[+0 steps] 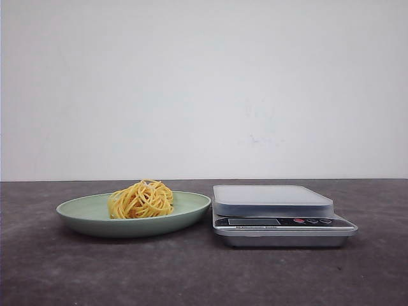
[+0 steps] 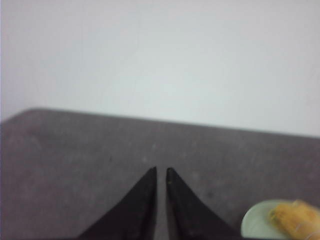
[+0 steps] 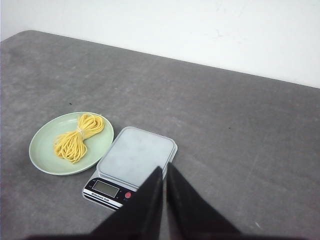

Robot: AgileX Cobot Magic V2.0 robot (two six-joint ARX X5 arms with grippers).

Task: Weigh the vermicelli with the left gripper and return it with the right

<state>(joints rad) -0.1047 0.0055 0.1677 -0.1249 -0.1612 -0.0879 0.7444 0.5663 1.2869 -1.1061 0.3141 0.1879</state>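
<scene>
vermicelli [image 1: 141, 199] sits on green plate [image 1: 76, 213] beside kitchen scale [image 1: 274, 203], well clear of both fingers; left fingers [image 2: 161, 172] closed, empty; right fingers [image 3: 164, 169] closed, empty.

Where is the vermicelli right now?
In the front view the vermicelli lies on the pale green plate, left of centre on the table, just left of the scale, whose platform is bare.

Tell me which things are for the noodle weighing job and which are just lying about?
For the job:
vermicelli
green plate holding it
scale, nothing on it
left hand, shut
right hand, shut

Just lying about:
nothing else, only the grey table and white wall
</scene>
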